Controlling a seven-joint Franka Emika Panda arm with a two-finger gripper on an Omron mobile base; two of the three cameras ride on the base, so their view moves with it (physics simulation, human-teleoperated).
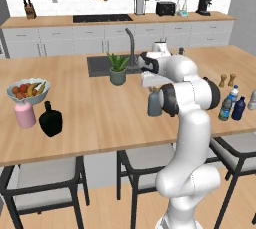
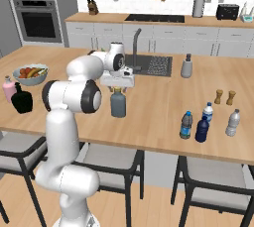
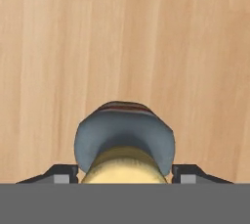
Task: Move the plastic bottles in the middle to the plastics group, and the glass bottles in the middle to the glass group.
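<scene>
grey-blue glass bottle (image 2: 118,104): upright on the surface just in front of the sink (image 2: 151,65), long axis vertical, directly beneath the claw (image 2: 117,89), whose fingers stand apart flanking its tan cap (image 3: 123,169).

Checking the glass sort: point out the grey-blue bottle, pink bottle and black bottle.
grey-blue bottle (image 2: 118,106): right base view, on its body.
pink bottle (image 1: 24,115): left base view, body.
black bottle (image 1: 50,122): left base view, body.

The counter (image 2: 158,117) is pale wood with a soft, even grain and a matt finish. On it, the grey-blue bottle (image 2: 118,104) looks smooth and dull, perhaps frosted glass, its cap (image 3: 124,167) a matt tan. Left of it, the black bottle (image 1: 50,119) shines glossy beside a smooth pink bottle (image 1: 24,114).
</scene>
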